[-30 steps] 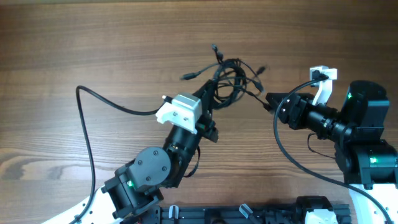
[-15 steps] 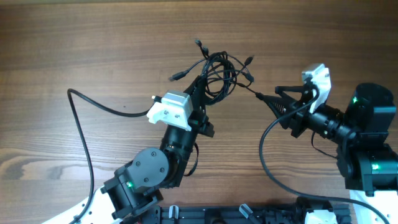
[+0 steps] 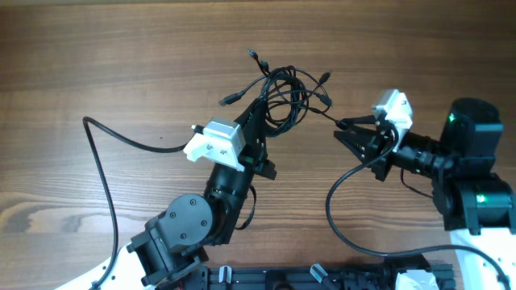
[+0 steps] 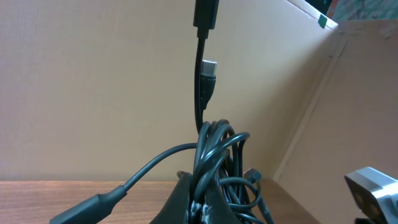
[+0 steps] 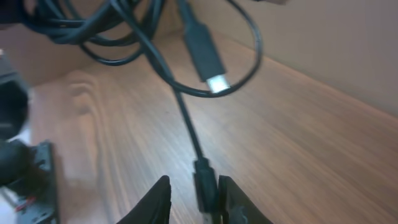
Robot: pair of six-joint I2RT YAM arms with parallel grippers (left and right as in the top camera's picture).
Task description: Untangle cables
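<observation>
Now the cables [image 3: 284, 95] are held as a looped black bunch over the upper middle of the worktop [image 3: 121, 48], wholly in the air. Plug ends stick out up-left and right. The left pincer [image 3: 260, 114] reaches up-right into the bunch and is pressed together on it. In the left wrist view the cables [image 4: 214, 149] rise straight out from between its fingers [image 4: 180, 202], with a silver-tipped plug [image 4: 209, 67] standing above the loops.

The right pincer [image 3: 342, 129] points left at the bunch's right side, and one thin cord runs straight from the loops to its tip. In the right wrist view the pincer [image 5: 193, 199] is closing its still-open fingers around a black plug end [image 5: 204, 183]. The plug end lies closer to the finger on the picture's right. The cord runs up from it to the blurred loops, and a second plug [image 5: 208, 59] hangs above.

Versus one second ago, the bunch and the left pincer are further left and a bit higher in the overhead view. Versus half a second ago, the bunch is almost unchanged. The right wrist has shifted left and turned, so its white mount [image 3: 393, 106] is nearer the cables. The thick arm cable [image 3: 334, 201] under it bows further left.
</observation>
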